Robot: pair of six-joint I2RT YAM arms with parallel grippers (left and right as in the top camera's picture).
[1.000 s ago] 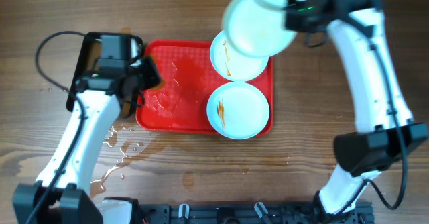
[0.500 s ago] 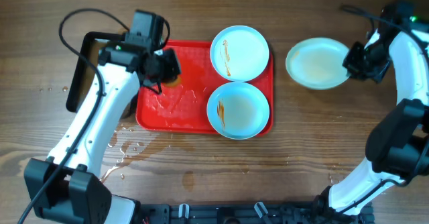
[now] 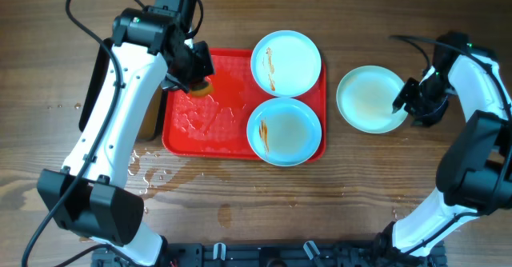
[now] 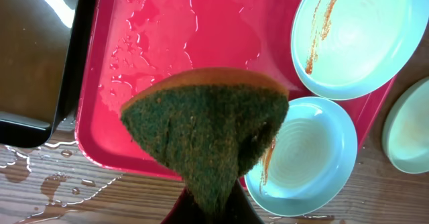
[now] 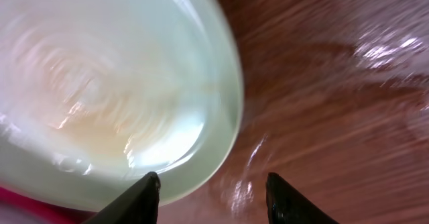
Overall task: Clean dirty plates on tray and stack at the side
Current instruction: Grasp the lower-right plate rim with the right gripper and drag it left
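Observation:
The red tray [image 3: 216, 115] is wet and holds two plates streaked with orange sauce, the far plate [image 3: 286, 63] and the near plate [image 3: 284, 131]. A third plate [image 3: 370, 99] lies on the table to the right of the tray. My right gripper [image 3: 406, 104] is open at that plate's right rim; in the right wrist view the rim [image 5: 214, 137] lies between the spread fingers [image 5: 211, 187]. My left gripper [image 3: 194, 75] is shut on a green-and-orange sponge [image 4: 208, 130] over the tray's far left corner [image 4: 167, 36]. Both sauced plates [image 4: 355, 36] [image 4: 308, 157] show beside the sponge.
A black pan [image 4: 33, 49] with brownish liquid stands left of the tray, partly hidden under my left arm in the overhead view [image 3: 94, 83]. Water puddles [image 3: 144, 179] lie on the wood table near the tray's near left corner.
My right arm carried a plate from above the tray to the table on the right and opened. My left arm moved the sponge up and slightly to the right.

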